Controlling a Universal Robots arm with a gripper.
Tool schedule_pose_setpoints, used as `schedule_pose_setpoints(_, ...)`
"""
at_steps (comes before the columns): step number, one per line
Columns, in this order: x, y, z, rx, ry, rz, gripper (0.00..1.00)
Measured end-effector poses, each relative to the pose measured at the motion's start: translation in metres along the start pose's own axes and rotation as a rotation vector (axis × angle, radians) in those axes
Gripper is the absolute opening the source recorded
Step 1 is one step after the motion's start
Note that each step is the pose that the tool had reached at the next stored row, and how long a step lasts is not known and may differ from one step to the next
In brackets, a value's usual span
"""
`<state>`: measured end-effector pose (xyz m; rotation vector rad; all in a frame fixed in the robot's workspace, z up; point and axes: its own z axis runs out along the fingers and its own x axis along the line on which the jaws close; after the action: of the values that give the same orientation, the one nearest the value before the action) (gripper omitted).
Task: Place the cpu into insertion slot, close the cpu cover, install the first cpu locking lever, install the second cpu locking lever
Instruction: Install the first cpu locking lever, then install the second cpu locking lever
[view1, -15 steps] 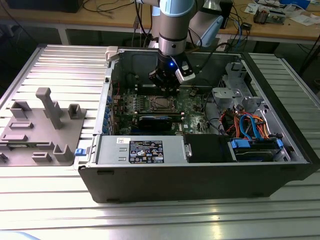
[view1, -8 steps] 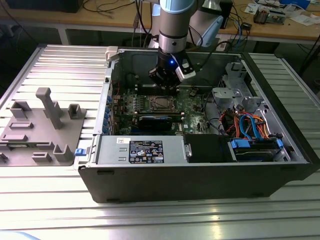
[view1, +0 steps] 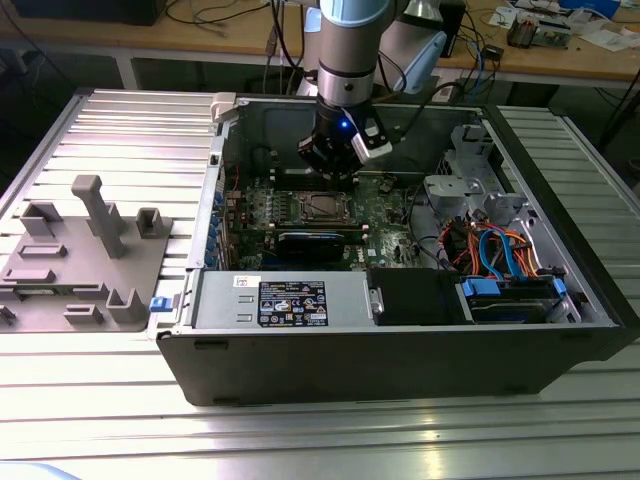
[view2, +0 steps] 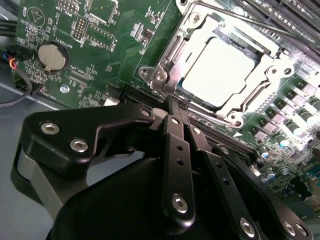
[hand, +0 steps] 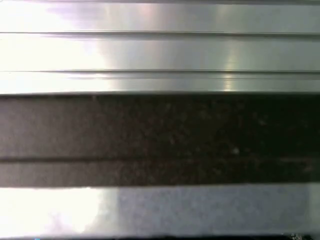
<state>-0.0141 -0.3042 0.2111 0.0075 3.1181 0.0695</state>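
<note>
The cpu (view2: 217, 70), a small silvery square, lies in the insertion slot (view2: 150, 72) on the green motherboard (view2: 115, 45). The cpu cover (view2: 197, 30), a shiny frame plate, lies flat around the cpu, which shows through its cut-out. Thin lever rods run along the socket's sides; I cannot tell if they are latched. My gripper (view2: 176, 102) is shut with nothing between its black fingers. Its tip hovers just off the socket's near corner. In the exterior view the gripper (view1: 335, 165) hangs inside the open computer case, just behind the insertion slot (view1: 322, 207).
Long memory slots (view2: 280, 15) flank the socket, and a coin battery (view2: 52, 56) sits on the board. A black card (view1: 315, 243), the power supply (view1: 280, 300) and bundled drive cables (view1: 500, 250) crowd the case. A grey fixture (view1: 90, 250) stands on the ribbed table at the exterior view's left.
</note>
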Motion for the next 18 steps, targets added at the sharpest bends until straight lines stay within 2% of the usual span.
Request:
schedule_pose_setpoints(13, 0.0000, -0.0033, -0.0002, 0.0000, 0.0001, 0.000, 0.11)
schedule_pose_setpoints(18, -0.0002, -0.0031, -0.0066, 0.0001, 0.0001, 0.000, 0.11)
